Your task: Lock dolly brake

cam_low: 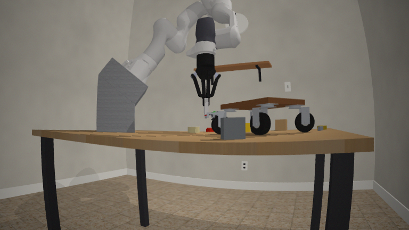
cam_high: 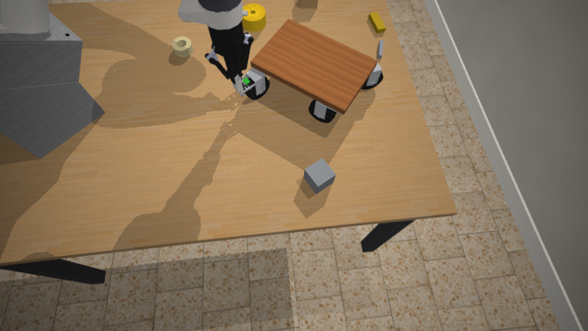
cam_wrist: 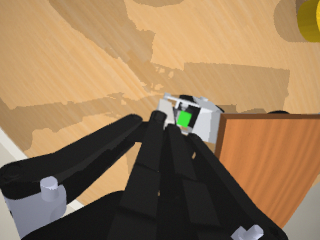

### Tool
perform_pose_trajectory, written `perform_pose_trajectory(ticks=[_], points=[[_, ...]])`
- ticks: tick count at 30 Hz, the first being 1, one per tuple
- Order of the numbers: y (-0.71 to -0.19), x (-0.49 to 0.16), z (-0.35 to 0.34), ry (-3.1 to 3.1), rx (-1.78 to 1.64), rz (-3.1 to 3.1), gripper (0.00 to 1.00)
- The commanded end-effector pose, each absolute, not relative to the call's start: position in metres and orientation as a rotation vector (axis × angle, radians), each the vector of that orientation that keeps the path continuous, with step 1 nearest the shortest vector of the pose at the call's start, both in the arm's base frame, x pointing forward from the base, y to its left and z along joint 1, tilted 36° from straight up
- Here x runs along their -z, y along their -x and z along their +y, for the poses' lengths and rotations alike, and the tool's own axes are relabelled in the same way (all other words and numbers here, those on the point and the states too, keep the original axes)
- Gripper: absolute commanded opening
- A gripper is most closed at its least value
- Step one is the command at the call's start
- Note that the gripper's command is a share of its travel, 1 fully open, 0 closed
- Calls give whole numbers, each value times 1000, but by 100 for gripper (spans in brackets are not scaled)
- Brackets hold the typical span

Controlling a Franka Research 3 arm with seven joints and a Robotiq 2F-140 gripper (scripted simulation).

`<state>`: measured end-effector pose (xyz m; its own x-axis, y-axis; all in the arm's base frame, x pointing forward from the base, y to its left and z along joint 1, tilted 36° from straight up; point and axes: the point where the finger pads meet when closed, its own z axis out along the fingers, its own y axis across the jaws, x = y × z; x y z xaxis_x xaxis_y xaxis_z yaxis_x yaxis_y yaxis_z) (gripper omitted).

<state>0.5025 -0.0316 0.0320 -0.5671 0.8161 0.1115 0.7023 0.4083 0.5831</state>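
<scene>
Gripper (cam_high: 237, 78), fingers pinched together on nothing, is pressing its tip at the pedal (cam_high: 246, 80) of the left caster on the dolly (cam_high: 312, 63), which is standing far on the counter (cam_high: 129, 171). Risk: the tip is bearing near the green end, or slipping off, leaving the brake unlocked.

Arm: reaches out from its base, forearm bent over, wrist pointing straight down.
Gripper (cam_low: 206, 107): vertical, fingers closed together, nothing between them.
</scene>
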Motion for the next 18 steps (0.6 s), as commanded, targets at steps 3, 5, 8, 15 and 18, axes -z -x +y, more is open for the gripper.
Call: perform_pose_trajectory(ticks=[3, 5, 8, 15, 18], points=[[-502, -30, -28, -1340, -883, 2478, 0], [-502, -31, -29, -1340, -883, 2478, 0], [-500, -34, -30, -1340, -883, 2478, 0], [-489, -55, -41, -1340, -883, 2478, 0], [-482, -68, -48, -1340, -883, 2478, 0]])
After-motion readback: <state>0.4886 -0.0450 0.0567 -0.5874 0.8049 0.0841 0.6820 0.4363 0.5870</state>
